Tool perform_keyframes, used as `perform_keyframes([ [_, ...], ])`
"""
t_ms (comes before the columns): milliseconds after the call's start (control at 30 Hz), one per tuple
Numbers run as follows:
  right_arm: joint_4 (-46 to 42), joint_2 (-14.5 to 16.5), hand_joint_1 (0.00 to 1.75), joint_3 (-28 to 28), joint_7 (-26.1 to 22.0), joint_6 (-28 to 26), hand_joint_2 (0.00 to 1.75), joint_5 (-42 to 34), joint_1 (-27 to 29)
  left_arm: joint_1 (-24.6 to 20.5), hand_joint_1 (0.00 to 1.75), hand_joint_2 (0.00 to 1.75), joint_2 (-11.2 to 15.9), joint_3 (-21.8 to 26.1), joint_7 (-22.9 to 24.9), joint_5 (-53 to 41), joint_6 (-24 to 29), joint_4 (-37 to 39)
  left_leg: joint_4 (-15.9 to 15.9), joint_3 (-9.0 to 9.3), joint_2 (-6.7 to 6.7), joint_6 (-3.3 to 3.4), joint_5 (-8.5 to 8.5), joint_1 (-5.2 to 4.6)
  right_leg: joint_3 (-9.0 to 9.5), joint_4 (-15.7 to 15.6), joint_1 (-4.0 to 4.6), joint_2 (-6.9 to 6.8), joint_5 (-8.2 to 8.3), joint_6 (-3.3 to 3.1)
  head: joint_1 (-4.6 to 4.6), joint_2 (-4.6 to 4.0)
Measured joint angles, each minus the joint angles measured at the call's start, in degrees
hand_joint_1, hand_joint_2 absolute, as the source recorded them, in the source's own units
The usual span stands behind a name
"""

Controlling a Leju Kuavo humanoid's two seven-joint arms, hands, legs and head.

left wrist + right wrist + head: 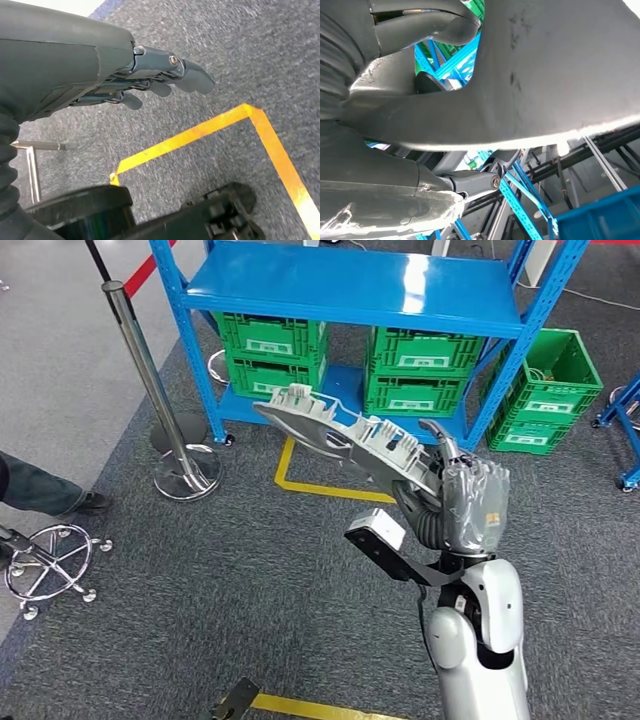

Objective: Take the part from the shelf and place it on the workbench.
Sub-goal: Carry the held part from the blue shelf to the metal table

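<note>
My right hand (462, 502) holds a long grey plastic part (343, 435) up in the air in front of the blue shelf (355, 285). The part stretches from the hand toward the left, with white clips along its top. In the right wrist view the part's (554, 75) smooth grey underside lies across the hand (391, 195), whose fingers and thumb close around it. My left hand (151, 82) hangs over the grey carpet with its fingers stretched out and nothing in them.
Green crates (275, 345) sit on the shelf's lower level, and another green crate (547, 390) stands on the floor at its right. A chrome barrier post (162, 410) stands at the left. A stool base (49, 570) and a person's leg (34, 485) are at far left. Yellow tape (324, 485) marks the carpet.
</note>
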Motion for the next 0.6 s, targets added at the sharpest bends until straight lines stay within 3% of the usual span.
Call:
perform_keyframes([
  [67, 0.0, 0.0, 1.75, 0.0, 0.0, 0.0, 1.75, 0.0, -0.1, 0.1, 0.0, 1.75, 0.0, -0.2, -0.1, 0.0, -0.1, 0.0, 0.1, -0.28, 0.04, 0.16, 0.18, -0.01, -3.31, 7.2, -0.16, 0.0, -2.65, 0.35, 0.06, 0.0],
  [100, 0.0, 0.0, 1.75, 0.0, 0.1, 0.0, 1.75, -0.1, -0.1, 0.1, 0.0, 1.75, 0.0, -0.2, -0.1, 0.1, -0.1, 0.0, 0.1, -0.35, 0.06, 0.14, 0.26, -0.01, -3.93, 8.5, -0.25, -0.01, -2.57, 0.47, 0.05, 0.0],
  [133, 0.1, 0.0, 1.75, 0.0, 0.1, 0.0, 1.75, -0.1, -0.1, 0.1, 0.0, 1.75, 0.0, -0.2, -0.1, 0.1, -0.1, 0.0, 0.1, -0.39, 0.06, 0.09, 0.33, -0.01, -3.45, 7.6, -0.34, -0.02, -1.38, 0.54, 0.07, 0.0],
  [200, 0.1, 0.0, 1.75, 0.0, 0.2, 0.0, 1.75, -0.1, -0.2, 0.1, 0.0, 1.75, -0.1, -0.3, -0.1, 0.1, -0.1, 0.0, 0.2, -0.39, 0.03, -0.11, 0.45, 0.0, 0.22, 0.2, -0.51, -0.06, 2.56, 0.52, 0.06, 0.0],
  [267, 0.1, 0.0, 1.75, 0.0, 0.2, 0.0, 1.75, -0.1, -0.6, 0.0, 0.0, 1.75, -0.1, -0.3, -0.1, 0.1, -0.1, 0.0, 0.5, -0.74, -0.05, -0.6, 0.71, -0.2, 3.42, -6.1, -0.48, -0.04, 4.65, 0.31, 0.02, 0.0],
  [400, 0.1, 0.0, 1.75, -0.2, 0.2, -0.1, 1.75, 0.0, -0.8, 0.1, 0.0, 1.75, -0.1, -0.3, -0.1, 0.4, -0.3, 0.0, 0.9, -1.68, -0.06, -1.96, 1.11, -0.22, 3.44, -7.4, -0.41, 0.15, 5.22, -0.82, -0.08, 0.0],
  [467, 0.2, 0.0, 1.75, -0.3, 0.2, -0.1, 1.75, 0.0, -1.0, 0.0, 0.0, 1.75, -0.1, -0.3, -0.1, 0.5, -0.3, 0.0, 3.6, -2.83, -0.09, -2.51, -1.33, -0.11, 3.13, -7.6, -0.59, 0.02, 5.76, -1.66, -0.32, 0.0],
  [533, 0.2, 0.0, 1.75, -0.3, 0.3, -0.1, 1.75, 0.0, -1.2, 0.0, 0.0, 1.75, -0.1, -0.3, -0.1, 0.5, -0.3, 0.0, 10.8, -5.62, -0.1, -2.9, -5.64, -0.01, 2.56, -7.6, -0.54, -0.07, 6.17, -2.2, -0.57, 0.0],
  [600, 0.3, 0.0, 1.75, -0.3, 0.3, -0.1, 1.75, 0.0, -1.2, 0.1, 0.0, 1.75, -0.1, -0.3, -0.1, 0.6, -0.4, 0.0, 16.6, -7.62, -0.1, -3.04, -7.88, 0.03, 1.96, -7.5, -0.42, -0.08, 6.5, -2.37, -0.59, 0.0],
])
